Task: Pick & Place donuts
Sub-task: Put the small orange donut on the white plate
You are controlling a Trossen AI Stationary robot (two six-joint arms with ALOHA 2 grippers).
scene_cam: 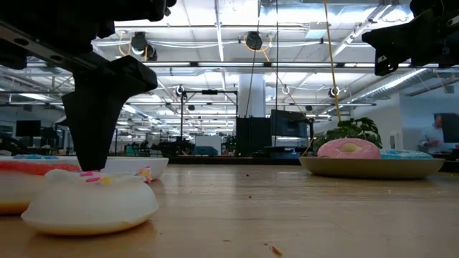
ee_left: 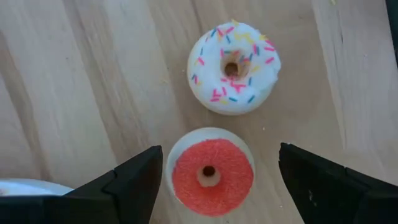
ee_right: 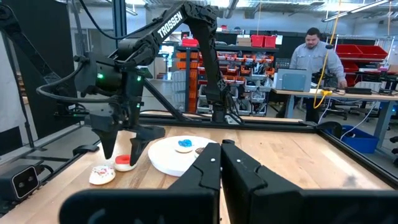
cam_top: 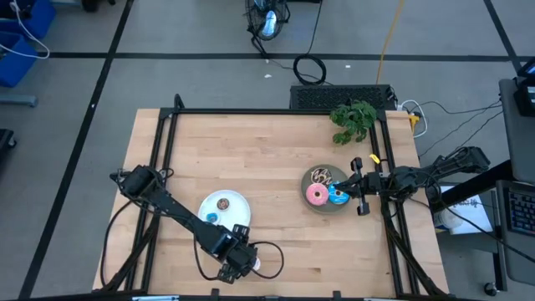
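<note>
Both arms are matt black, built of boxy angular links with rounded joint housings. The left arm point(ee_right: 186, 25) carries white "TROSSEN" lettering along its upper link, a small green light glowing on its wrist housing, and thin black cables looped beside its joints. The left gripper point(ee_left: 217, 180) has two broad, flat-faced dark fingers point(ee_left: 134, 180). The right gripper point(ee_right: 221, 165) ends in chunky black wedge-shaped fingers with bevelled edges.

Wooden table point(cam_top: 267, 167) with a black frame along its edges. Near the front edge — white plate point(cam_top: 236, 203), red mini donut point(ee_left: 211, 175) and white sprinkled donut point(ee_left: 234, 67) on bare wood. Grey plate point(cam_top: 328, 205) near the right edge — potted plant point(cam_top: 354, 121) at the back-right corner.
</note>
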